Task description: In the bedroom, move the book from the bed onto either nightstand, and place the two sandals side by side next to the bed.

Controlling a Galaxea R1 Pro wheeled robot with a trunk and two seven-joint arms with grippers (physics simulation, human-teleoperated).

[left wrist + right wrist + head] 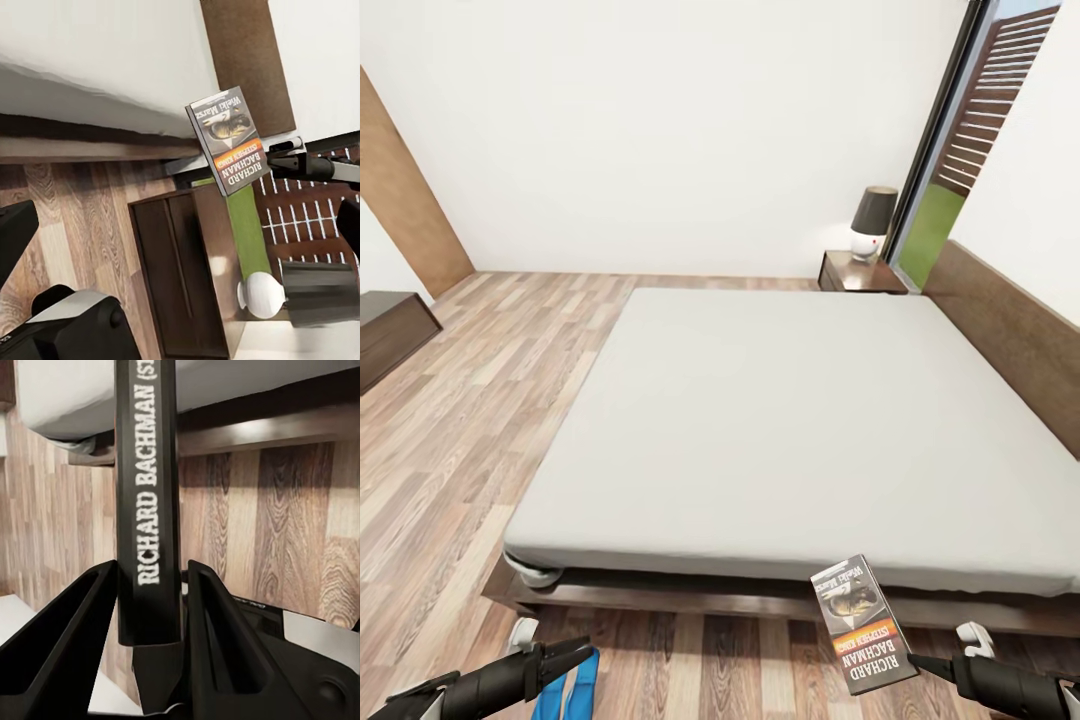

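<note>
The book (860,625), with "RICHARD BACHMAN" on its cover, hangs tilted above the floor just off the near edge of the bed (780,420). My right gripper (920,660) is shut on its lower edge. In the right wrist view the book's spine (146,495) stands between the two fingers (217,637). The left wrist view shows the book (229,139) held in front of a nightstand (187,277). My left gripper (575,652) hovers low at the near left, open, just above a blue sandal (575,685) on the floor. A second nightstand (860,272) stands at the bed's far corner.
A lamp (873,222) with a dark shade sits on the far nightstand, and another lamp (262,294) on the near one. The headboard (1010,330) runs along the right wall. A dark low cabinet (390,330) stands at the left. Wood floor (470,420) stretches left of the bed.
</note>
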